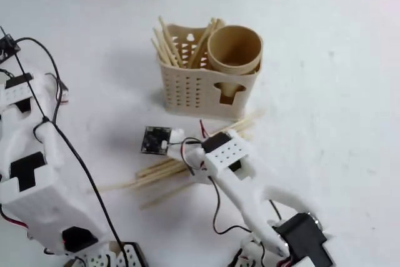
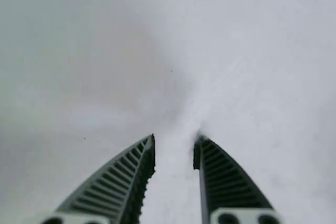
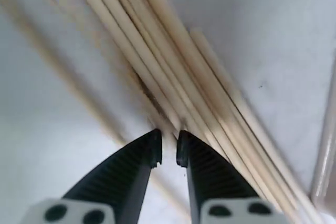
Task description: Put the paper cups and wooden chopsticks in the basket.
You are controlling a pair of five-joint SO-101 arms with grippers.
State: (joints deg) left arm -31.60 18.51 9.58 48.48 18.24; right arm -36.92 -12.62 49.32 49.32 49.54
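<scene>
Tan paper cup [image 1: 236,62] sits in your cream perforated basket [image 1: 187,92] — pale wooden chopsticks [image 1: 156,171] remain loose, right hand [image 3: 168,149] narrow over them.

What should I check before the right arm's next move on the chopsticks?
1. Right gripper at the loose chopsticks: ok.
2. Chopstick actually held: cannot tell.
3. Basket upright: ok.
4. Paper cup in basket: ok.
5. All chopsticks binned: not ok, several lie on the table.
6. Left gripper fingers open, empty: ok.
</scene>
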